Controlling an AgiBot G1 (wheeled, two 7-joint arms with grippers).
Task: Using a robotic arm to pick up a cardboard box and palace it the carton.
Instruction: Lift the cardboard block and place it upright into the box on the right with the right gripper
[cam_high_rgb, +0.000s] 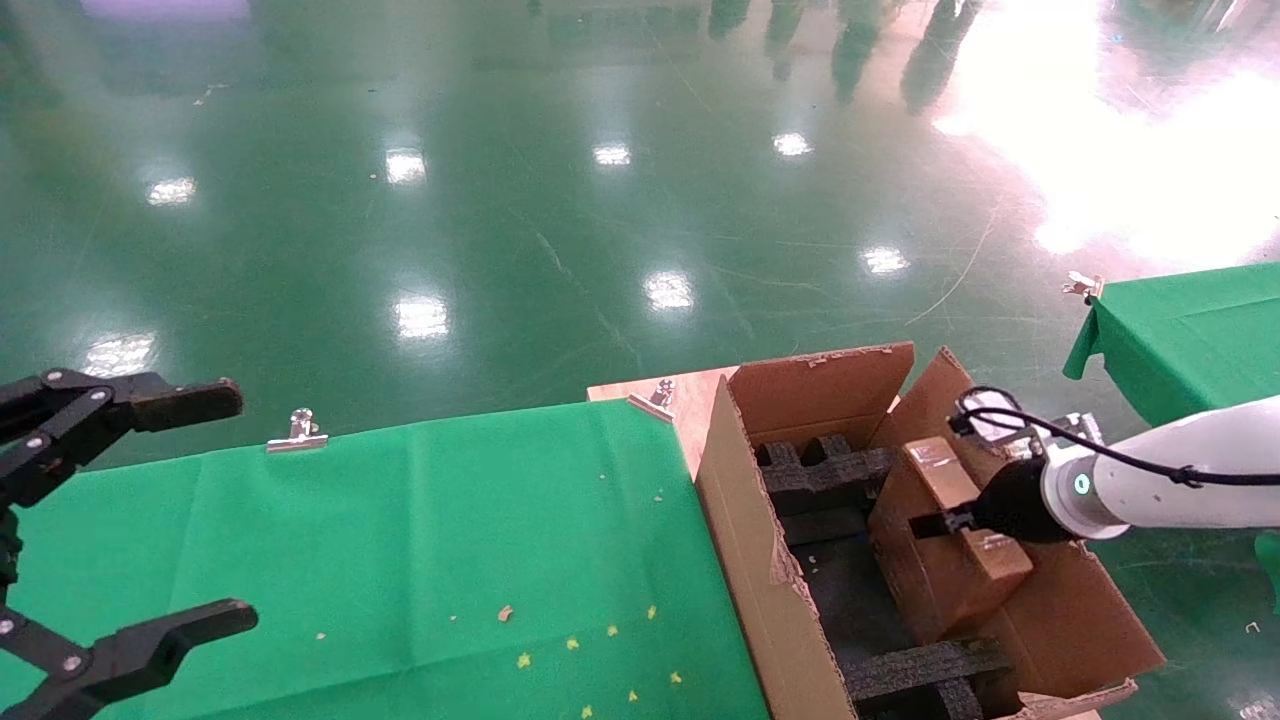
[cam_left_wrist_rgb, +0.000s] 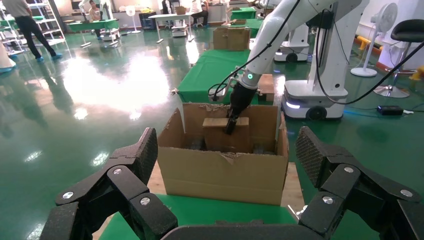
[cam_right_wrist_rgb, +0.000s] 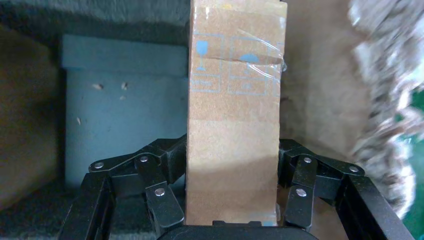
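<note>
cardboard box: sitting inside the carton, upright between the black foam blocks
right gripper: i am clamping the box's sides
left gripper: idling open over the green table
remaining: releasing

Overhead glare on floor, perhaps overexposed

Brown cardboard box w/ blue marks, black foam, green cloth

Head overhead, wrists closer; all share carton.
</note>
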